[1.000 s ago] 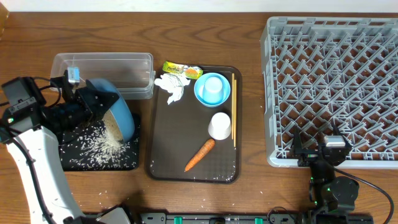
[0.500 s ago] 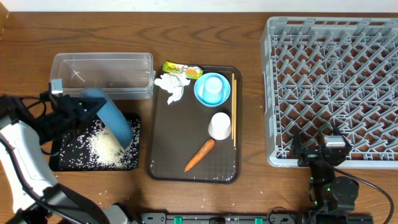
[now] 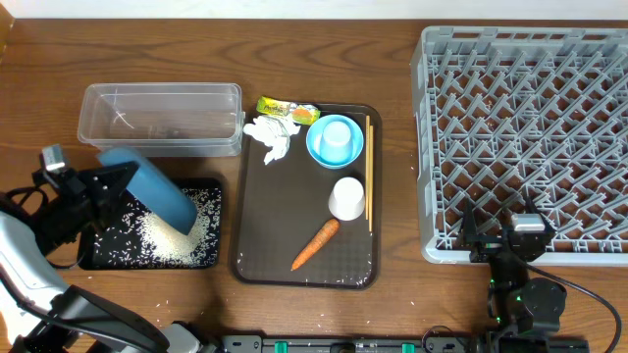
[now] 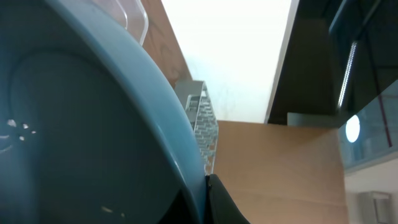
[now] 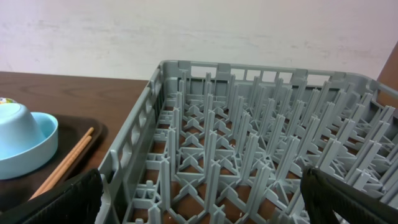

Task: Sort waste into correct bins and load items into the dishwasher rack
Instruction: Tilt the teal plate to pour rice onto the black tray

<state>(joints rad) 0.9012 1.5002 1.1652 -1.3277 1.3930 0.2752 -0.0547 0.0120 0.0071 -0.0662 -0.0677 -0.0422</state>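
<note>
My left gripper (image 3: 103, 186) is shut on the rim of the dark-blue bowl (image 3: 147, 186), which is tipped on edge over the black tray (image 3: 93, 257). White rice (image 3: 169, 233) lies heaped in that tray. The bowl fills the left wrist view (image 4: 81, 124), with my fingers (image 4: 207, 200) pinching its rim. The clear tub (image 3: 162, 118) stands behind. The carrot (image 3: 316, 243), tissue (image 3: 270, 135), light-blue cup (image 3: 336, 140), whitish cup (image 3: 346, 197) and chopsticks (image 3: 369, 172) lie on the brown serving tray (image 3: 257, 235). The wrapper (image 3: 287, 110) is at its far edge. My right gripper (image 3: 510, 240) is open and empty (image 5: 202, 196) at the front-left edge of the grey rack (image 3: 530, 127).
A few rice grains lie on the table in front of the black tray (image 3: 167, 302). The right wrist view shows the rack's pegs (image 5: 249, 124), the light-blue cup (image 5: 22, 140) and the chopsticks (image 5: 65, 165).
My left arm has drawn back to the left and toward the front with the bowl. The bowl has tipped further and the rice now lies in the black tray. The right arm has not moved.
</note>
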